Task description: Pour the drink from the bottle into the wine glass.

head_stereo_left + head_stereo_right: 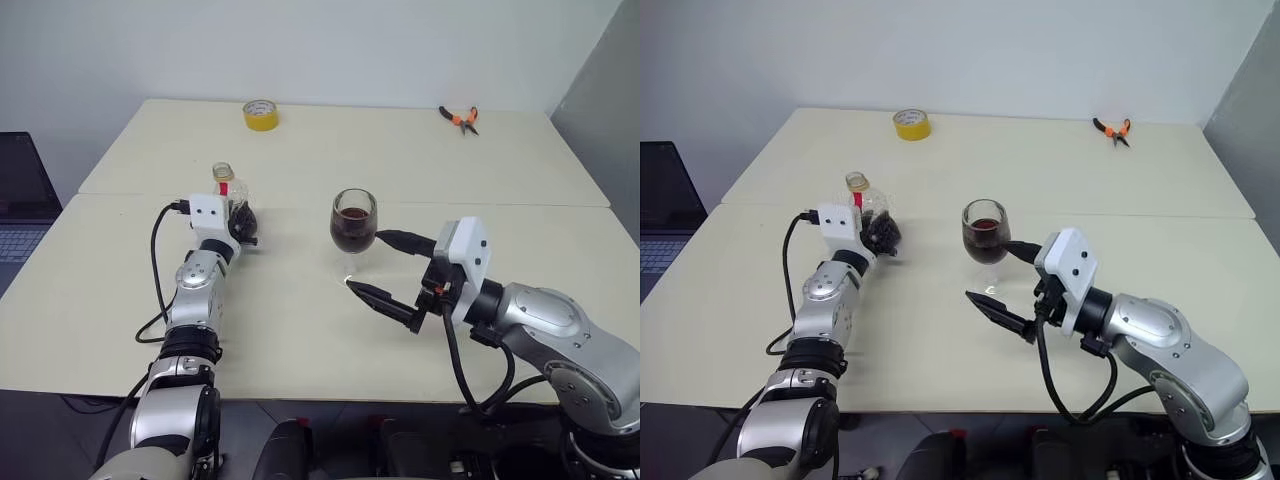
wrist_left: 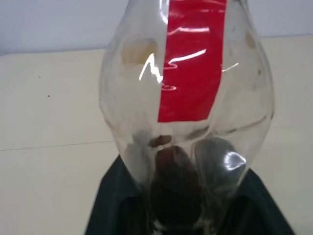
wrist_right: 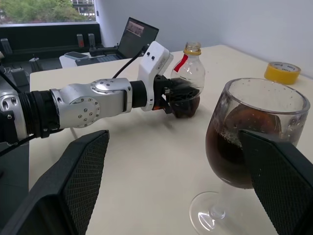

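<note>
One bottle [image 1: 229,192], one wine glass [image 1: 354,225] holding the drink [image 1: 353,230], one roll of yellow tape [image 1: 260,115] and one pair of orange-handled pliers [image 1: 460,118] — four objects on the counter [image 1: 400,160]. Two end effectors — left [image 1: 243,224], right [image 1: 385,268]. One laptop [image 1: 20,200] beside the counter.

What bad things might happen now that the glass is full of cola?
1. The right gripper has wide-open jaws beside the wine glass, which holds dark drink on a thin stem. A small bump might tip it and spill.
2. The left gripper is at the bottle, which stands upright. If it pulls away crookedly, the light, nearly empty bottle may topple and dribble onto the table.
</note>
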### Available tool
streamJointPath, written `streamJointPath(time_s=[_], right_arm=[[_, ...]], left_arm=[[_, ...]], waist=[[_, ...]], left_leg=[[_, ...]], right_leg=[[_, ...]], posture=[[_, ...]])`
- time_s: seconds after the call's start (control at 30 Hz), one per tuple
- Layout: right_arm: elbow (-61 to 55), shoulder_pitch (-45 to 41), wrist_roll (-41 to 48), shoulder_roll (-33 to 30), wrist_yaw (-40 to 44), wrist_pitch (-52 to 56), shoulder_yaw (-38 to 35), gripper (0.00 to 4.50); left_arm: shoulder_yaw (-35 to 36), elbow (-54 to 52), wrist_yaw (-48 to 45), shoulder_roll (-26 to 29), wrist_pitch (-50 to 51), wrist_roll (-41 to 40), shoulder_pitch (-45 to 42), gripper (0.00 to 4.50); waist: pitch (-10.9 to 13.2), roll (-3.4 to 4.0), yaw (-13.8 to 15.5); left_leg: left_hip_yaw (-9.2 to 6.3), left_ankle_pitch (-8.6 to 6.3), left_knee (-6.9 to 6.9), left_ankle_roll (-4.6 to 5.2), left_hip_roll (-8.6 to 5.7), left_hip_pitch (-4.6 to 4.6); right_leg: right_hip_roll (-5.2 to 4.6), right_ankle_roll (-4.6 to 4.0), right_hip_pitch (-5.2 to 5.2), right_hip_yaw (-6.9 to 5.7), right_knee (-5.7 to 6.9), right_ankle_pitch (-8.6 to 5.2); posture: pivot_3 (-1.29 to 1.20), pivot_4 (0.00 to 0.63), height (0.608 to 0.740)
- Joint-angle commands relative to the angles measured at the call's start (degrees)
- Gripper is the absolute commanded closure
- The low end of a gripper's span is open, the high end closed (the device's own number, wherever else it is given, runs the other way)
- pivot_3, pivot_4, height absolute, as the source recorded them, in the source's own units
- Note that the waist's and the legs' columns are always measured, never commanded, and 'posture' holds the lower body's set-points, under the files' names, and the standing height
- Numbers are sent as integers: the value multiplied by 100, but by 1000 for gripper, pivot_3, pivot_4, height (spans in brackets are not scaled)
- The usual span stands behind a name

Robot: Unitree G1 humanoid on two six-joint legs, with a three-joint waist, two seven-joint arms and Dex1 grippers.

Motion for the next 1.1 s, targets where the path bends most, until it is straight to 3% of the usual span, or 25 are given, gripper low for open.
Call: streamJointPath(time_s=[0.03,0.2,0.4,0.57,0.7,0.83,0.97,1.1], right_arm=[[-218,61,-10,-59,72,-173,-30,0],[-218,144,-115,-58,121,-338,-1,0],[-292,393,-336,-101,180,-657,-36,0],[22,1458,-1083,19,420,-2009,-35,0],[727,2009,-1422,305,466,-2801,-118,0],[1627,2133,-1806,743,160,-3532,-326,0],[2857,1934,-2446,1543,-866,-4509,-741,0],[3224,1977,-2682,1943,-1177,-4972,-827,0]], left_arm=[[70,-183,-7,-36,-141,-70,-25,1606],[13,-585,-167,-60,-22,-96,156,37],[96,-1710,-354,69,465,-266,817,37],[249,-3932,-340,345,1550,-471,2223,37],[178,-4759,-248,415,2198,-407,2699,37],[141,-5159,-203,336,2040,-259,2976,37],[29,-5208,145,-8,1422,95,3209,37],[-10,-5088,215,-207,1366,126,3334,37]], waist=[[0,0,1],[0,0,3],[0,0,3],[-2,-3,-33],[-5,-8,31],[-6,-8,27],[-7,-8,29],[-7,-6,26]], left_leg=[[1,0,0,0,0,0],[1,0,0,0,0,0],[1,1,-2,-1,1,2],[3,0,-14,-3,5,3],[-5,-1,-12,-1,4,29],[-8,-1,-12,0,1,36],[-1,-1,-15,-1,2,32],[0,-1,-19,-1,3,31]], right_leg=[[0,0,0,1,0,0],[0,0,0,1,-1,0],[0,0,1,2,-1,0],[0,0,1,8,-11,0],[-1,1,34,-2,-10,-1],[0,1,42,-4,-10,-1],[0,0,34,2,-12,-1],[0,-1,30,4,-10,-1]], posture=[[0,150,740],[0,150,740],[0,150,740],[0,150,740],[0,150,740],[0,150,740],[0,150,740],[0,150,740]])
